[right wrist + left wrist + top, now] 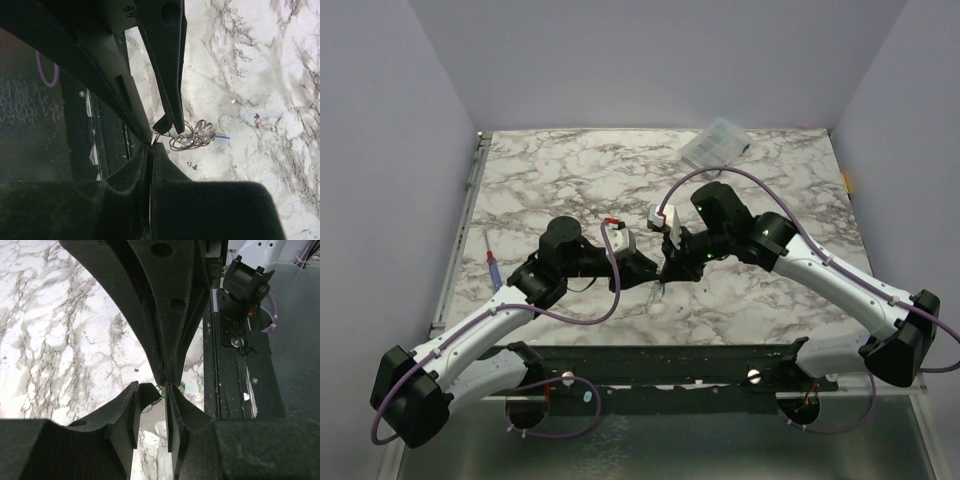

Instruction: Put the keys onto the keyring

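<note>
Threading under way near the middle of the table [570, 170]. The right claw [151, 143] is fully closed, seemingly pinching one end of the keyring [189, 137], whose loops trail toward the blue key [222, 136]; whether that key is threaded cannot be told. The left claw [154, 386] stands slightly apart at the same spot, the green key [182, 386] just beside it and apparently not yet on.

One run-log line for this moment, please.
right hand: shut, tips at keyring | left hand: tips meeting right's, grip unclear | blue key: beside keyring | green key: beside tips
</note>
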Robot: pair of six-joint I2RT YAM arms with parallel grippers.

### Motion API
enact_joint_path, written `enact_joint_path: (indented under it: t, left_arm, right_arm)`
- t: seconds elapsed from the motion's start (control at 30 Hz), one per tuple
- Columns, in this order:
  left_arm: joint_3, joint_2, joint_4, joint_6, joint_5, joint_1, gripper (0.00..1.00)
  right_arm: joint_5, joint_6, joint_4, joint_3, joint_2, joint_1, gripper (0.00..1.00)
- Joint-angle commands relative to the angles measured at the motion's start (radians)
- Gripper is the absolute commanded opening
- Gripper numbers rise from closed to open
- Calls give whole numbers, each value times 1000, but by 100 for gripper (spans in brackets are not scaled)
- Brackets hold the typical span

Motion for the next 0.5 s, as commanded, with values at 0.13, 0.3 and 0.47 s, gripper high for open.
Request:
enact_joint_path:
  t: [0.13,0.3,0.47]
  left_arm:
    - [10,21,11,-10,6,-7,26]
    - [10,20,11,-12,8,-9,22]
    - [10,20,11,-12,25,-9,28]
  right_arm:
    - [-53,-19,58,-12,-48,22,1]
    - [-60,-29,76,-29,-68,24,1]
    - [-70,-40,91,-44,-82,26,1]
